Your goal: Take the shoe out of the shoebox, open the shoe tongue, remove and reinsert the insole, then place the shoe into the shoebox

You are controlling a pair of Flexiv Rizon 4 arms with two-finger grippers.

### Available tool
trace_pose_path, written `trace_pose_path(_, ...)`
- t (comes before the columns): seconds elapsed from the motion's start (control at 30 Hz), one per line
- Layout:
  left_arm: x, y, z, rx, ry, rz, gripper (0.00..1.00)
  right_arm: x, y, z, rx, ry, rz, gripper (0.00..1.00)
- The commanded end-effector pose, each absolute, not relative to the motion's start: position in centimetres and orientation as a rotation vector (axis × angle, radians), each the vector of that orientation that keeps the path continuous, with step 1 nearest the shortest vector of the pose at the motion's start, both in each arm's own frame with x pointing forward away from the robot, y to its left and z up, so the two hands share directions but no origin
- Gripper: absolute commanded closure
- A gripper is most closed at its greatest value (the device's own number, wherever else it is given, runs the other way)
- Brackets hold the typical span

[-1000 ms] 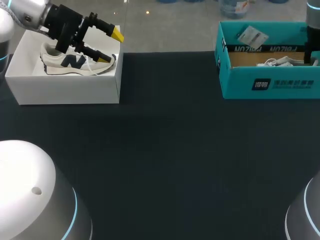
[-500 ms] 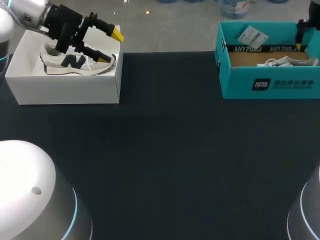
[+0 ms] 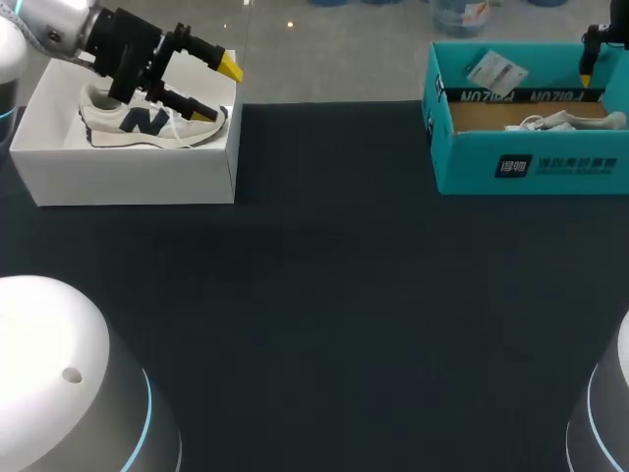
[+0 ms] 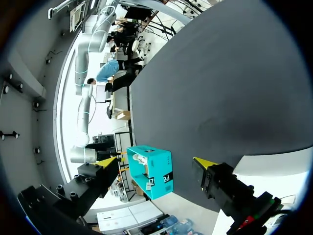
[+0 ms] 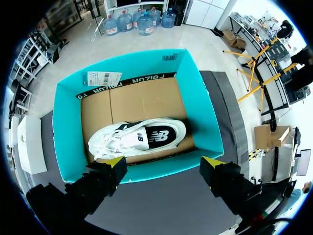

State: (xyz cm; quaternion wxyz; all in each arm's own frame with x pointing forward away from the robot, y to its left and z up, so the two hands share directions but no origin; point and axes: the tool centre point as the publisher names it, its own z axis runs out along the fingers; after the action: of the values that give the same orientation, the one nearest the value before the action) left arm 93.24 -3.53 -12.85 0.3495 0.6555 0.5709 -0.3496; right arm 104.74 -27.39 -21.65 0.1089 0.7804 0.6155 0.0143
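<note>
head: high behind, downward | left wrist: across table (image 4: 234,73) to teal shoebox (image 4: 159,177) | right wrist: above it

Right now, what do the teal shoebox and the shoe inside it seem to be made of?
Teal shoebox: cardboard, matte; bare brown floor with flap seams shows inside. Shoe: likely white synthetic or textile upper with a black side panel; exact material unclear.

The shoebox (image 5: 203,117) is teal with a brown cardboard floor; the shoe (image 5: 142,137) in it is white with a black side patch. The box (image 3: 128,177) is white, its sneaker (image 3: 147,123) cream with what looks like a navy mark. The table (image 3: 344,295) is near-black. The left gripper (image 3: 218,91) and right gripper (image 5: 164,162) have black fingers and yellow tips.
</note>
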Motion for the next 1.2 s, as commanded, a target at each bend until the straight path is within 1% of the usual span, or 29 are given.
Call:
trace_pose_path(0.03, 96.4, -1.3, -11.4, 1.761, 1.485, -0.88, 0.0, 104.6, -27.4, -21.7, 2.292, 1.806, 0.05, 0.0)
trace_pose_path(0.33, 101.9, 3.1, -11.1, 1.955, 1.554, -0.766, 0.0, 104.6, -27.4, -21.7, 2.292, 1.806, 0.05, 0.0)
trace_pose_path(0.67, 107.9, 8.9, -13.3, 2.054, 1.744, -0.38, 0.0, 104.6, -27.4, -21.7, 2.292, 1.806, 0.05, 0.0)
trace_pose_path(1.07, 111.4, 13.6, -18.0, 2.234, 1.938, 0.061, 0.0, 104.6, -27.4, -21.7, 2.292, 1.806, 0.05, 0.0)
trace_pose_path(1.2, 111.4, 13.6, -18.0, 2.234, 1.938, 0.061, 0.0, 104.6, -27.4, -21.7, 2.292, 1.806, 0.05, 0.0)
